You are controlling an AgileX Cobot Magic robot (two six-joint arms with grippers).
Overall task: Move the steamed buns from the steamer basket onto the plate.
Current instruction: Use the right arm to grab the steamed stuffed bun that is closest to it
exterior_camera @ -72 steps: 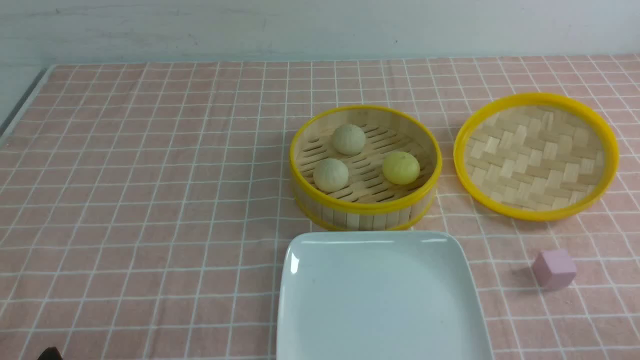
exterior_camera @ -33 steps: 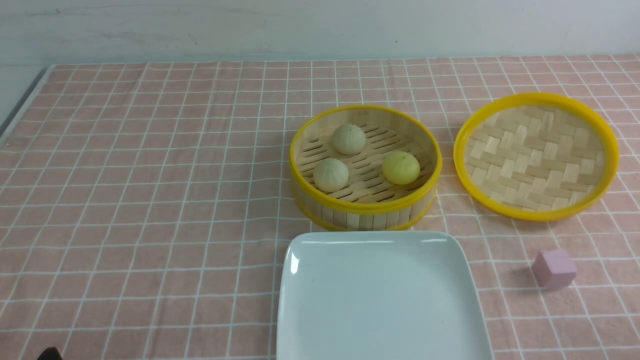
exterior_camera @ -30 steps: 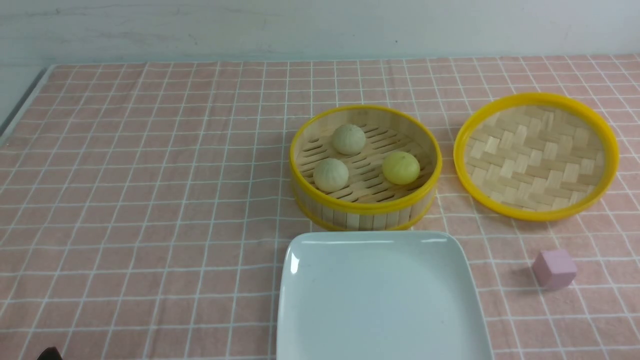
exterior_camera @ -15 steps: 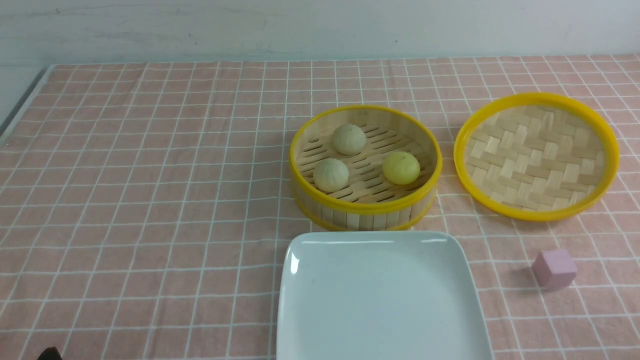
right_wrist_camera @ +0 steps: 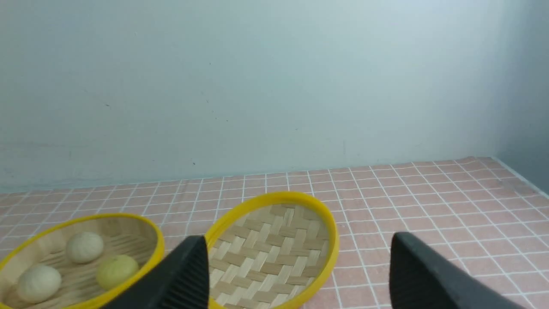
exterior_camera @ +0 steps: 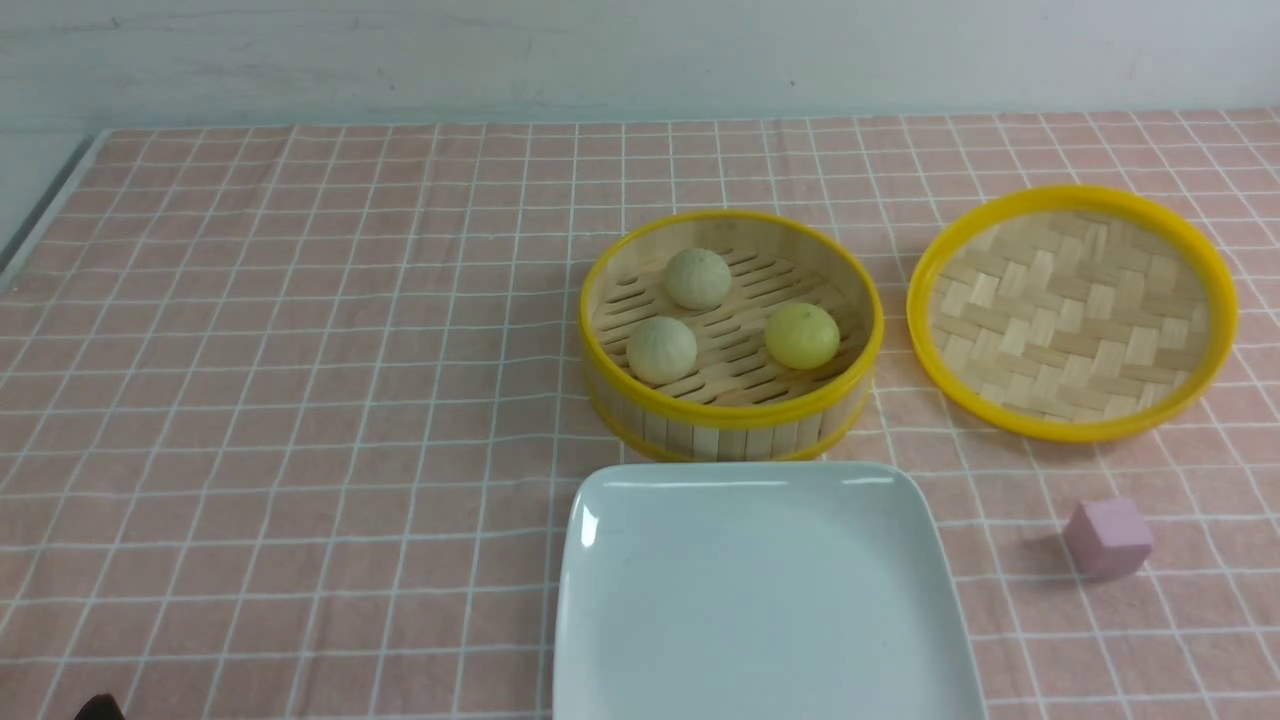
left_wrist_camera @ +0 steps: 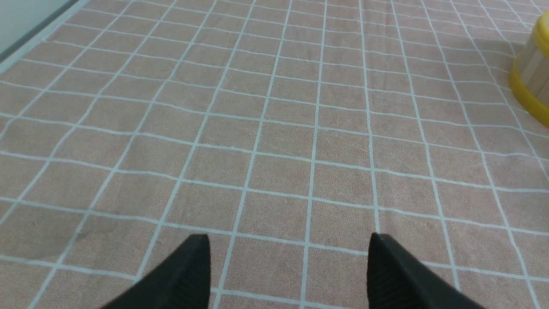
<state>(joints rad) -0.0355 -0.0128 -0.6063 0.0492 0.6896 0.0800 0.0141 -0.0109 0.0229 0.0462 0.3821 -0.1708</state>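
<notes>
Three steamed buns lie in the steamer basket (exterior_camera: 731, 417) at mid table: pale ones at the back (exterior_camera: 698, 278) and front left (exterior_camera: 661, 350), a yellow one (exterior_camera: 802, 336) at the right. The white plate (exterior_camera: 760, 600) sits bare just in front of the basket. My left gripper (left_wrist_camera: 288, 236) hangs open over bare cloth, well left of the basket (left_wrist_camera: 532, 73). My right gripper (right_wrist_camera: 298, 237) is open and holds nothing, with the basket (right_wrist_camera: 88, 219) and its buns (right_wrist_camera: 84, 247) off to its side. Of my grippers, only a dark tip at the bottom left shows in the front view.
A shallow yellow-rimmed woven tray (exterior_camera: 1072, 312) lies right of the basket, and the right wrist view shows this tray (right_wrist_camera: 274, 253) too. A small pink cube (exterior_camera: 1108, 538) sits right of the plate. A pink checked cloth covers the table, with a wall behind it.
</notes>
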